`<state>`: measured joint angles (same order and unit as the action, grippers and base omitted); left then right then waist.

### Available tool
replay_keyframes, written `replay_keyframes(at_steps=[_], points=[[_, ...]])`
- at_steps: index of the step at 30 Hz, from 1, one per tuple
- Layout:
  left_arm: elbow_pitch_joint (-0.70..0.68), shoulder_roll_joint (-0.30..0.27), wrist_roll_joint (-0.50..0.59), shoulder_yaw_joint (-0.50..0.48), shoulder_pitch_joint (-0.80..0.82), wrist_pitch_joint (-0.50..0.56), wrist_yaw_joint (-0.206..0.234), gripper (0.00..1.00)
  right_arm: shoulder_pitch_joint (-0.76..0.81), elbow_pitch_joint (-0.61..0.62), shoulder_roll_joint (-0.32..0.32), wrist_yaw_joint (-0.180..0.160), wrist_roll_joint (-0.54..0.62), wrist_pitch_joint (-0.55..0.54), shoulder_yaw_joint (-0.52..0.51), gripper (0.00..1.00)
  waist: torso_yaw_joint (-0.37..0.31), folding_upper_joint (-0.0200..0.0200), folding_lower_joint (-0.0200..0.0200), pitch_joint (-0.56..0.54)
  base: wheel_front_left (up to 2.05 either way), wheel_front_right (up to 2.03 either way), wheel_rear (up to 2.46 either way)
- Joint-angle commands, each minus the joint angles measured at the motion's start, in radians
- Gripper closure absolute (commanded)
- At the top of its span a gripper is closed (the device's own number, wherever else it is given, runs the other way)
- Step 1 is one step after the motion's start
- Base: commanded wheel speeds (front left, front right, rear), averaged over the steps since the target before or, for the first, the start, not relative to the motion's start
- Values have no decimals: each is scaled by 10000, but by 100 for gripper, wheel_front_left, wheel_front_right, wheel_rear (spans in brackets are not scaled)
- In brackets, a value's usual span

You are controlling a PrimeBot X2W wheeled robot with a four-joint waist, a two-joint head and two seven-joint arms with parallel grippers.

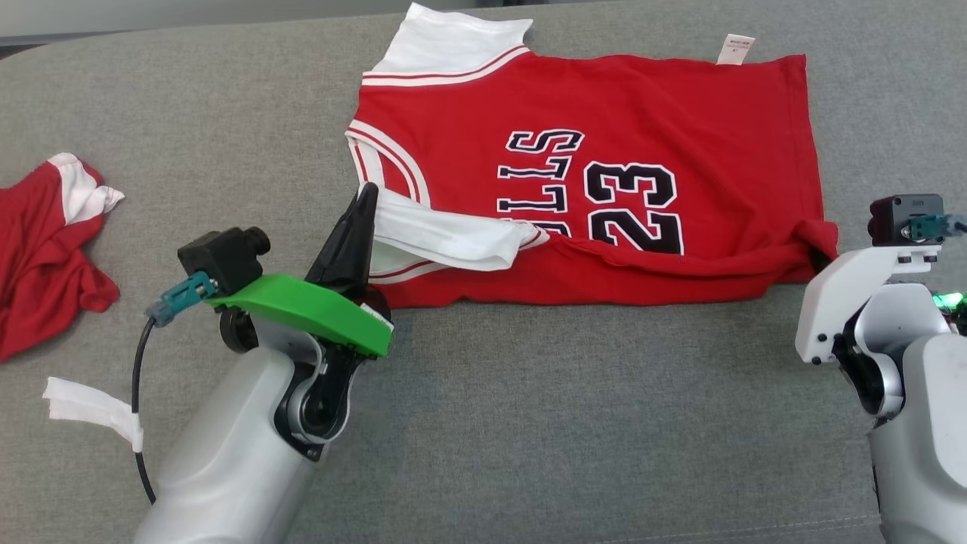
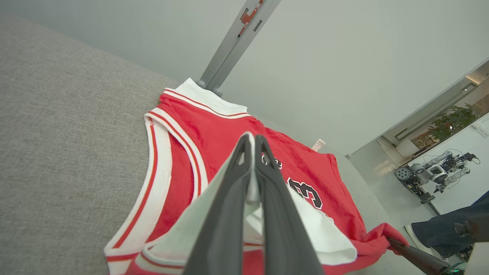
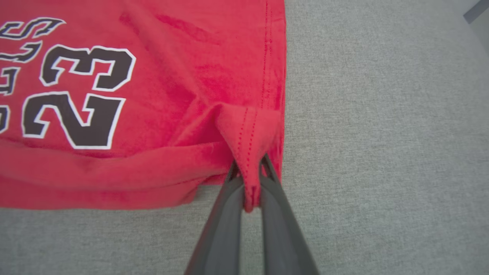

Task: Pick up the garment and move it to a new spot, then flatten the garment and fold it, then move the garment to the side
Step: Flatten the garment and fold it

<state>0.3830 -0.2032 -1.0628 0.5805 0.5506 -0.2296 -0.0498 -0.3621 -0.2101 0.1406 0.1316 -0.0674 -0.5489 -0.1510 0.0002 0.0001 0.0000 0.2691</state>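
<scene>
At the far left of the head view a crumpled red cloth (image 1: 45, 249) is cut off by the frame edge. The left gripper (image 1: 366, 198) has its jaws pressed together on the white shoulder flap (image 1: 453, 236) of the red jersey (image 1: 604, 121), which lies mid-worktop (image 1: 529, 415). The flap hides the first letters, leaving "LLS" and "23"; the hem tag (image 1: 735, 48) is too small to read. The right wrist view shows the right gripper (image 3: 250, 165) pinching the hem corner, and the left wrist view adds a person's leg (image 2: 439, 229).

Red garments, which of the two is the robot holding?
The jersey printed 23, spread out in the middle: both arms' jaws are shut on its near edge. The crumpled garment at the left lies untouched.
</scene>
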Motion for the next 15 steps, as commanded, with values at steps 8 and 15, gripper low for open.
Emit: replay_keyframes(at_steps=[8,15], points=[[1064,303,189,-278,900,-195,-168,100,-1051,-796,199,-18,-80,380,194,100,-64,-1,0,523,0,0,0],[1744,599,473,-406,1411,-301,-335,100,-1489,-1335,39,-18,205,766,-81,100,3,-1,0,603,0,0,0]])
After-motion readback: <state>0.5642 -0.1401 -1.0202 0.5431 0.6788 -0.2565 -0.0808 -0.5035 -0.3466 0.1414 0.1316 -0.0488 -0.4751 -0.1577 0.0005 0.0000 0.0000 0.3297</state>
